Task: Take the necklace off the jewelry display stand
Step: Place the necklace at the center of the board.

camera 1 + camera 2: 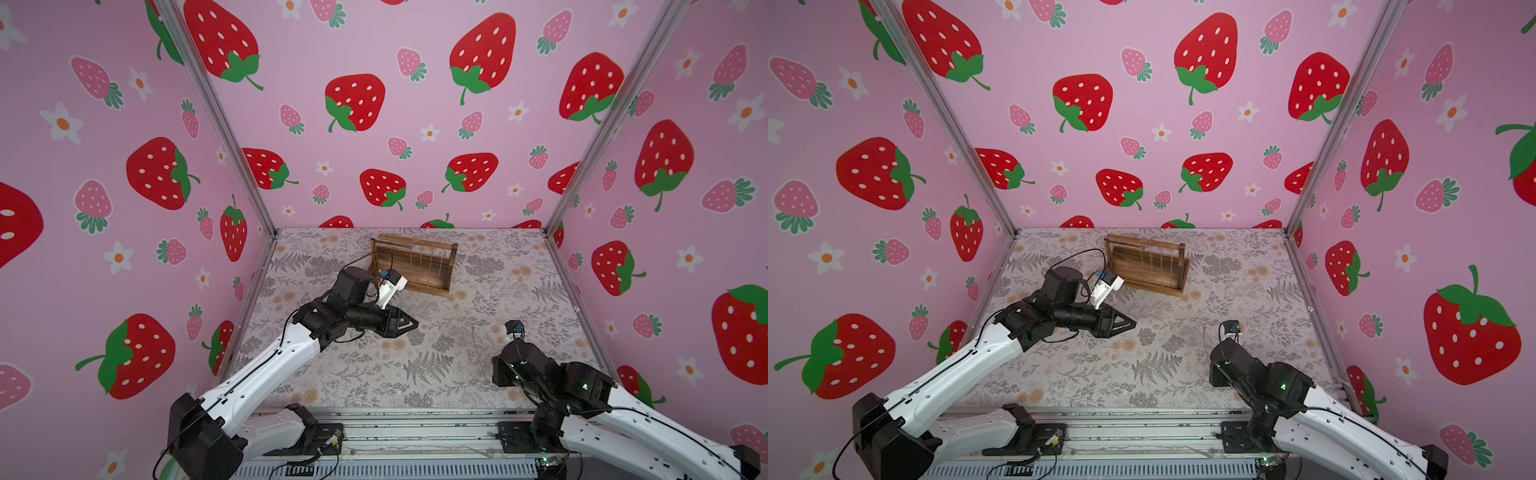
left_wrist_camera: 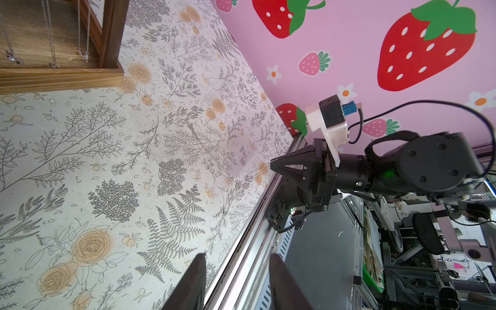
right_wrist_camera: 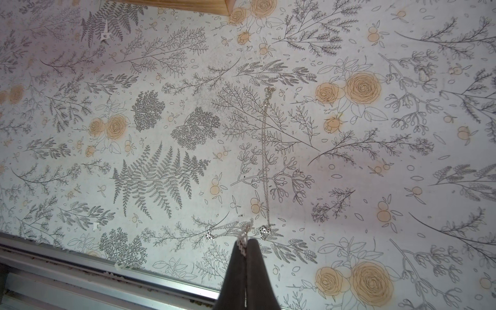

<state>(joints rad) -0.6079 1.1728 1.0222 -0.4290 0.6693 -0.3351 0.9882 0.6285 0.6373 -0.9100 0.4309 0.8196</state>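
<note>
Black left claw (image 2: pixel 237 284) hovers spread and empty over the floral-print table (image 1: pixel 457 357), near the dark brown wooden jewelry display stand (image 1: pixel 428 287), where thin silver chains (image 2: pixel 49 32) hang from the top bar. Further right, the black right claw (image 3: pixel 244 249) pinches a fine silver chain necklace (image 3: pixel 264 150), off the stand, stretched along the table toward the stand. The left claw is nearer the stand.

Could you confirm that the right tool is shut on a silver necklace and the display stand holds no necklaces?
Not quite: the jewelry display stand has several hanging necklaces, as the left wrist view shows. The right tool is indeed shut on a silver necklace.
</note>
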